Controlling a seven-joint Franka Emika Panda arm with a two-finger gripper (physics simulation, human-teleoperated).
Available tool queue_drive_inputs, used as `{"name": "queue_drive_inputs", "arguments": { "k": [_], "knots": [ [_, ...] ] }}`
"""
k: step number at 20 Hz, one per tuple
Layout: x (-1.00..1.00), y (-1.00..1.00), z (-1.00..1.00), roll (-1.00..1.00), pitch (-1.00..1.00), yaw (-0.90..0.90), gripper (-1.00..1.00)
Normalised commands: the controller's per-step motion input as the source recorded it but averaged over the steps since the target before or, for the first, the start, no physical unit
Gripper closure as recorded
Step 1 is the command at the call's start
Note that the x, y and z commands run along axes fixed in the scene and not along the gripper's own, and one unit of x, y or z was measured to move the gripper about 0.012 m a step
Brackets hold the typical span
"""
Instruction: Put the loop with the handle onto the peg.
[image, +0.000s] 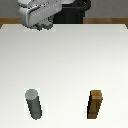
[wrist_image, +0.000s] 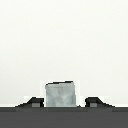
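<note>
The peg (image: 33, 104) is an upright dark grey cylinder near the front of the white table, on the exterior view's left. My gripper (image: 42, 20) hangs high over the table's far edge, on the same side as the peg and well back from it. In the wrist view a pale grey block, the handle of the loop with the handle (wrist_image: 60, 94), sits between my gripper's (wrist_image: 64, 102) two dark fingertips (wrist_image: 34, 103), which are shut on it. The ring part of the loop is hidden in both views.
A brown wooden square-sided block (image: 96, 105) stands upright to the right of the peg in the exterior view. The robot's dark base (image: 75, 12) sits behind the white table (image: 70, 55).
</note>
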Motion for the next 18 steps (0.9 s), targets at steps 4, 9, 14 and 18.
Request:
{"name": "queue_drive_inputs", "arguments": {
  "k": [4, 9, 14, 18],
  "knots": [
    [0.0, 0.0, 0.0, 0.0, 0.0, -0.04, 1.0],
    [0.0, 0.0, 0.0, 0.0, 0.0, -0.53, 1.0],
    [0.0, 0.0, 0.0, 0.0, 0.0, 0.65, 1.0],
    [0.0, 0.0, 0.0, 0.0, 0.0, 0.92, 1.0]
  ]
}}
